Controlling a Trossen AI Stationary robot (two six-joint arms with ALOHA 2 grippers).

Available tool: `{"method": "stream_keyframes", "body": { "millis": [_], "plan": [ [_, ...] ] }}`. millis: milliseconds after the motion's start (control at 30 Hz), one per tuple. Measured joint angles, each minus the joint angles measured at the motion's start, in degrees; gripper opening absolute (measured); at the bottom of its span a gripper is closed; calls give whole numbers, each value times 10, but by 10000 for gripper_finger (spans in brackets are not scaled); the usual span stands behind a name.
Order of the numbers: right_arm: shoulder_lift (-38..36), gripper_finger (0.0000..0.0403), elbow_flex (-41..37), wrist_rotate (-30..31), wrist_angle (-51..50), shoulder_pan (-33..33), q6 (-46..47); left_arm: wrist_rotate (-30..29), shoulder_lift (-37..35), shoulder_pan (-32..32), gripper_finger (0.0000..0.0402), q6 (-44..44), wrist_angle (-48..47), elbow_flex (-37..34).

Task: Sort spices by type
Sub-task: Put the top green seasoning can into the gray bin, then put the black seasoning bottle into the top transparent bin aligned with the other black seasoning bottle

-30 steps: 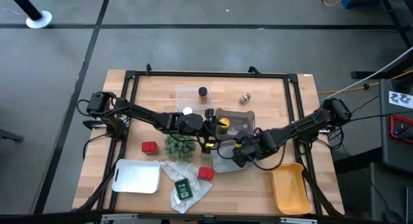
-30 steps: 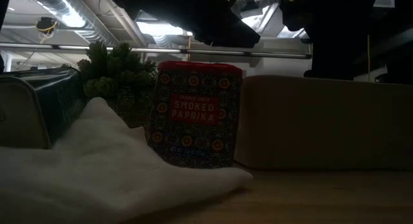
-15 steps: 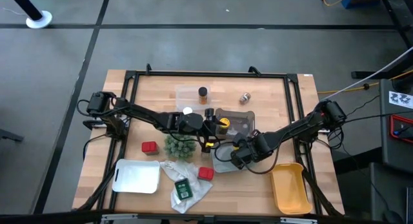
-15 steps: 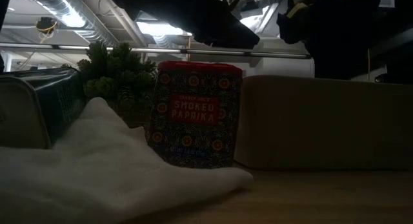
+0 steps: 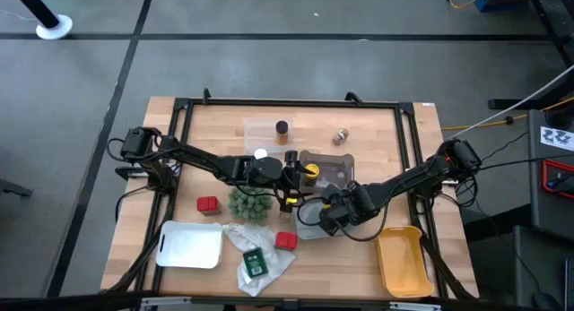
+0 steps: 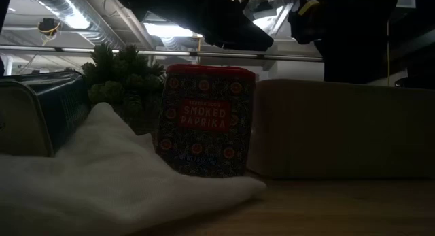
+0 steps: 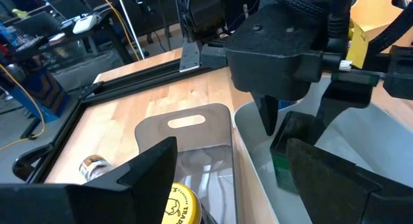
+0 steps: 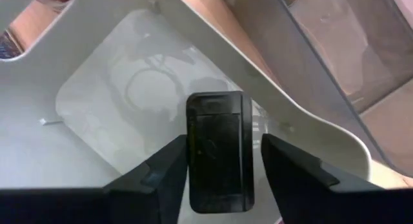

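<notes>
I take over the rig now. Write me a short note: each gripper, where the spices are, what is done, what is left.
Right gripper: open, around a dark block over the white tray; whether the block rests on the tray floor is unclear.
Left gripper: mid-table, beside the yellow-capped jar in the grey tray.
Done: one dark-capped jar stands in the clear tray.
Left: two red tins, a green tin on the white cloth, and a small jar lie loose on the table.

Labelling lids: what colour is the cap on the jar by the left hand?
Yellow. The jar's cap shows best in the high view, also in the left wrist view.
</notes>
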Motion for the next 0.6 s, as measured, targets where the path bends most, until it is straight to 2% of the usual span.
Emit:
{"method": "stream_keyframes", "body": {
  "millis": [233,600],
  "plan": [
    [-1,242,0,-16,0,0,-1,0,0,0,276,0,0,0],
    [-10,244,22,-30,-21,0,-23,0,0,0,276,-1,0,0]
  ]
}}
